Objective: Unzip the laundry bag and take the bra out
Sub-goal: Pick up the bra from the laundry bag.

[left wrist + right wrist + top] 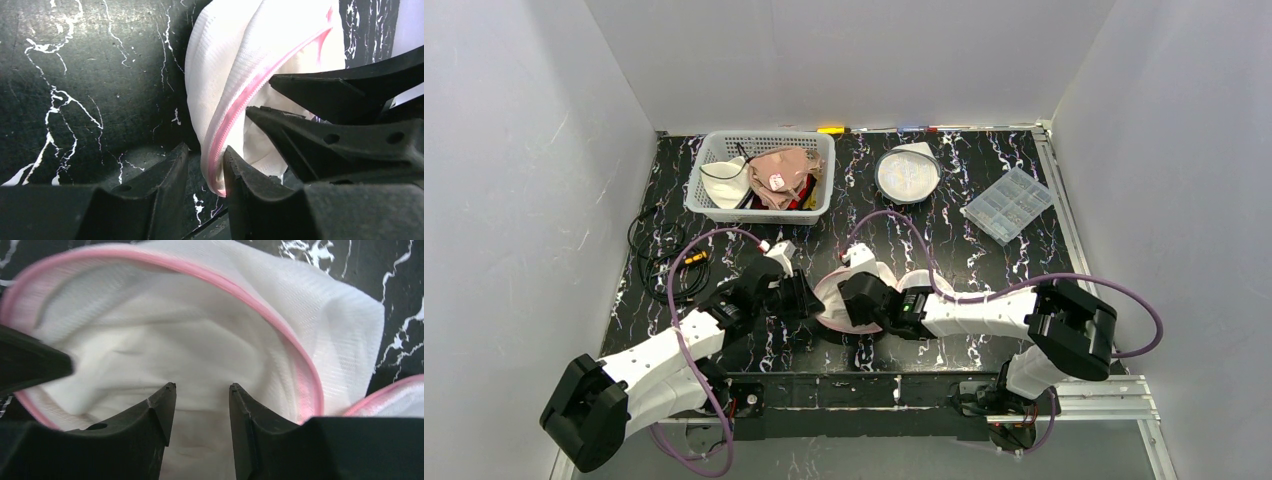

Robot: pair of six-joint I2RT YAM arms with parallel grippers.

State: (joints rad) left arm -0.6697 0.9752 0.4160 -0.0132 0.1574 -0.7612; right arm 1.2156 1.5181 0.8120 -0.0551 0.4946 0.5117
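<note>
a: what's the room like?

b: a booth. plain white walls, the left wall (pixel 524 170), back wall (pixel 844 60) and right wall (pixel 1184 150), close round a table (pixel 984 255) with a black top veined in white like marble. a metal rail (pixel 1104 398) runs along the near edge by the arm bases.

a: what sits on it?

b: at the back, a white slatted basket (pixel 759 212) holds a heap of pink, white and red garments (pixel 779 175). right of it lies a round white mesh disc (pixel 907 172) with a dark rim. further right, near the wall, is a clear compartment box (pixel 1008 205). a coil of black cable (pixel 656 250) lies at the left edge.

a: and the laundry bag?

b: the laundry bag (pixel 225 55) is at the front middle, between the two arms. it is white mesh with a pink zip trim (pixel 235 110). its mouth gapes in the right wrist view, with pale fabric (pixel 165 355) inside. whether that is the bra i cannot tell.

a: the grippers?

b: the left gripper (pixel 205 150) sits low over the table at the bag's left, jaws a narrow way apart. the pink end of the zip lies in the gap against one finger, not pinched. the right gripper (pixel 202 386) is at the bag's mouth, jaws parted over the pale fabric, with nothing clamped that i can see.
</note>
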